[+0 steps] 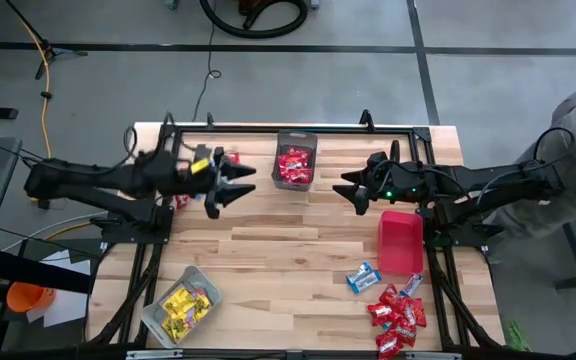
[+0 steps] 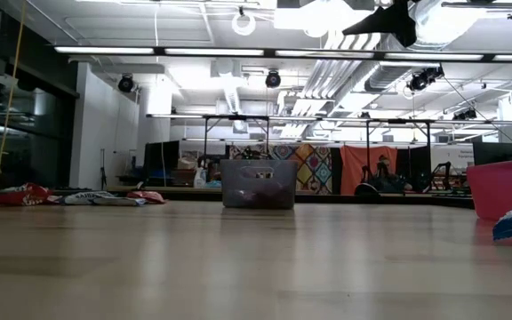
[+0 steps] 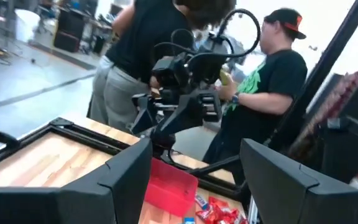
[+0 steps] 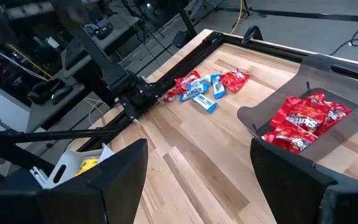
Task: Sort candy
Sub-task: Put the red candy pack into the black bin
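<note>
Both of my grippers hang above the table with nothing between their fingers, and I place everything here by the dark mesh bin [image 1: 295,160] that stands at the middle of the table's far edge. My left gripper [image 1: 246,186] sits just to the left of that bin, its fingers spread wide and pointing toward the table's centre, holding nothing. My right gripper [image 1: 346,188] hovers just to the right of the bin, fingers likewise parted and empty, facing the left one across the gap. The mesh bin itself is loaded with red candy [image 1: 293,165], which my right wrist view shows as a heap of shiny red packets [image 4: 303,121] inside it. Left of the bin, past my left gripper, a small cluster of red and blue-and-white packets [image 4: 202,87] lies on the wood near the table's far left corner. Well to the near left of the bin, a clear grey bin [image 1: 158,318] holds yellow candy [image 1: 184,306]. To the near right of the bin stands the red bin [image 1: 399,241], and nearer still beyond it a loose blue-and-white packet [image 1: 363,277] lies beside a pile of red packets [image 1: 398,318] at the table's near right corner. Two people [image 3: 263,99] stand beyond the table on the right arm's side.
</note>
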Robot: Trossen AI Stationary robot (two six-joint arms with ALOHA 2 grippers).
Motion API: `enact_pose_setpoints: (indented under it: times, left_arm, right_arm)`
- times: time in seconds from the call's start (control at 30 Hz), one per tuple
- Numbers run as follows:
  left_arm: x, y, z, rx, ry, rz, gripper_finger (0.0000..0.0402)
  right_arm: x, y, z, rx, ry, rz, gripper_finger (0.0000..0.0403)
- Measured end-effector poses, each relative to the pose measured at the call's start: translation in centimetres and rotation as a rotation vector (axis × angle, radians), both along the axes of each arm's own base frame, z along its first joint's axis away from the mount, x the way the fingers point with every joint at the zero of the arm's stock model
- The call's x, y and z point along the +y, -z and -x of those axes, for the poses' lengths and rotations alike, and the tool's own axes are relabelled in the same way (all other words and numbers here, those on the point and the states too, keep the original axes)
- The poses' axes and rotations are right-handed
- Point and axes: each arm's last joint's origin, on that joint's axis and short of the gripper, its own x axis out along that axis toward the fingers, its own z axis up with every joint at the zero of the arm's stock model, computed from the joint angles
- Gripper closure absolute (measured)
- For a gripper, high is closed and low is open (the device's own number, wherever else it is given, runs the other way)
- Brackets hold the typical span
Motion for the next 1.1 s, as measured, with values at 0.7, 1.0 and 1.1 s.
enact_pose_setpoints:
  times: [0.7, 1.0, 1.1]
  left_arm:
    - [-1.1, 4.7, 0.8, -0.058, -0.069, 0.152, 0.0168]
    - [-1.1, 5.1, 0.8, -0.021, -0.068, 0.181, 0.0168]
    - [-1.1, 5.2, 0.8, -0.016, -0.067, 0.187, 0.0168]
  right_arm:
    - [3.3, 0.8, 0.4, 0.102, -0.409, -0.457, 0.0124]
    - [12.5, 3.3, 2.1, 0.350, -0.491, -0.701, 0.0124]
    - [15.4, 5.5, 2.1, 0.474, -0.431, -0.765, 0.0124]
